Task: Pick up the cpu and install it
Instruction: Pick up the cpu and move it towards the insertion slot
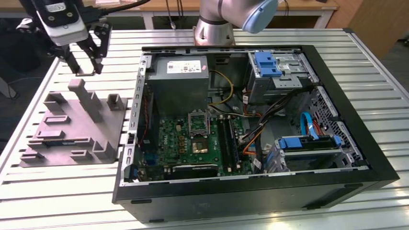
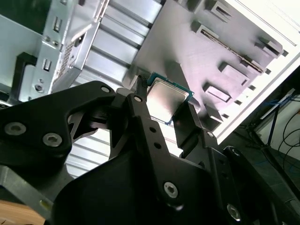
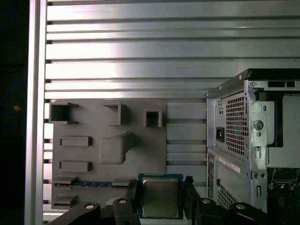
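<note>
Black gripper [image 2: 164, 104] linkages sit closest in the second wrist view, fingers closed narrow on the cpu [image 3: 160, 197], pinching two opposite edges. The cpu hangs in the air over the slatted table [image 1: 64, 201], near the far end of the grey holder block [image 1: 70, 129], off the exterior view's left of the open computer case [image 1: 357, 120] and well apart from the socket frame [image 1: 198, 123] on the board. Risks, as a judgement: the grip is on thin edges only, so the chip could slip or twist in the fingers on a quick swing. It could then meet the socket tilted or rotated and damage the contacts. The case wall and loose cables near the socket could also snag the fingers. Look of the cpu: small flat square, dull silver-grey metal lid, thin greenish-pale rim showing around it, lid side toward both wrist views, sitting level between the fingers.
</note>
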Controlling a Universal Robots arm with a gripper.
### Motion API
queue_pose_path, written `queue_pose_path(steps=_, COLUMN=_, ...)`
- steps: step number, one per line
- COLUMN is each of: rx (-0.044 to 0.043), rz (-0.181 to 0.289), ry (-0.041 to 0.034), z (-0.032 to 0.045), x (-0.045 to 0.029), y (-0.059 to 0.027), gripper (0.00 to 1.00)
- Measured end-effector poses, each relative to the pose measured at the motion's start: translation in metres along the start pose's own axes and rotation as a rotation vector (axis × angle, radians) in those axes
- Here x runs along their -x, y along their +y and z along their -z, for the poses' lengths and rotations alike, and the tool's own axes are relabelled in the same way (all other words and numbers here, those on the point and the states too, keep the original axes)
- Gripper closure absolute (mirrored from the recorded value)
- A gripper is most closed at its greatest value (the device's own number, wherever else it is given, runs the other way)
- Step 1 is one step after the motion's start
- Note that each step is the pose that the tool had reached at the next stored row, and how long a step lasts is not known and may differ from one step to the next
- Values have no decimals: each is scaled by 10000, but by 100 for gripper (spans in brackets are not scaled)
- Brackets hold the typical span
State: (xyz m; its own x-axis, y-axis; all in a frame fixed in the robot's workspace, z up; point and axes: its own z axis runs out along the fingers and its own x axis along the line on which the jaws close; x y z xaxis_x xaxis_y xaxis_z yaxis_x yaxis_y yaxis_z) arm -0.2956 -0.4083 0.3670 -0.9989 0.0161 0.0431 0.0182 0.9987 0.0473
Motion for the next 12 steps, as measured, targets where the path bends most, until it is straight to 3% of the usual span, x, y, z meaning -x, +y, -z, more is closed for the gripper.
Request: queue_pose_path(steps=12, rx=0, rz=1, ry=1, z=16, x=369, y=6, gripper=53)
